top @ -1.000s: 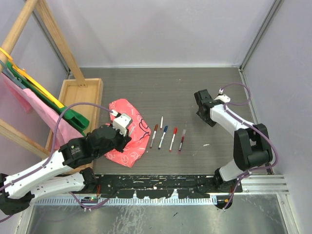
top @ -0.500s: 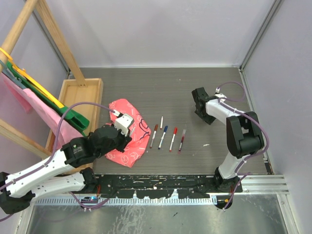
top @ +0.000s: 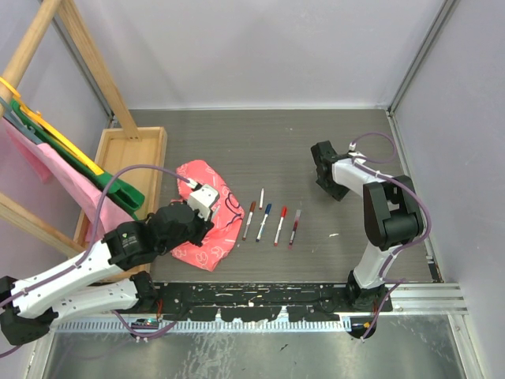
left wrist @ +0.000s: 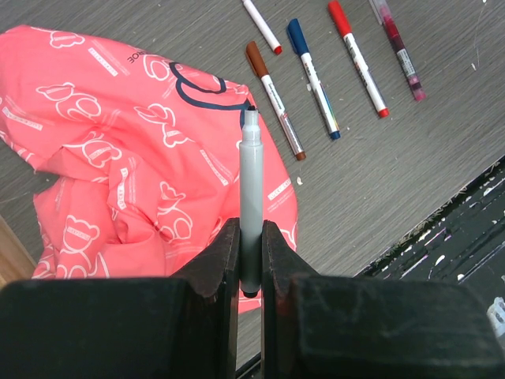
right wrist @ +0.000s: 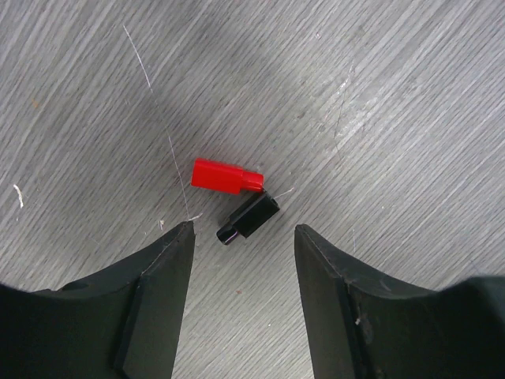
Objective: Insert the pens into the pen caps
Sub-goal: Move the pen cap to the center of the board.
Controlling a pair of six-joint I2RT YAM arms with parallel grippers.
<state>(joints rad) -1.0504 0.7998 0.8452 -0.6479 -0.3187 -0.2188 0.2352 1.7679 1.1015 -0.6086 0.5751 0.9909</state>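
Note:
My left gripper (left wrist: 251, 237) is shut on the rear end of a grey-white pen (left wrist: 251, 181), whose dark tip points forward over the pink cloth (left wrist: 118, 174). In the top view the left gripper (top: 207, 207) hovers over that cloth's middle. Several pens (top: 272, 221) lie side by side on the table just right of it, with brown (left wrist: 274, 99), blue (left wrist: 313, 77) and red (left wrist: 357, 55) ends. My right gripper (right wrist: 245, 233) is open, low over the table. A red pen cap (right wrist: 225, 176) and a black pen cap (right wrist: 248, 216) lie touching just ahead of its fingertips (right wrist: 177, 245). The right gripper (top: 326, 175) hides both caps in the top view.
A wooden tray (top: 130, 150) sits at the back left beside a wooden frame (top: 87, 55) hung with coloured cloths. Purple walls close the table's back and right. A black rail (top: 260, 296) runs along the near edge.
The right arm has folded its elbow inward and its gripper has shifted slightly left over the caps, jaws a little narrower. The left arm with the pen has barely moved.

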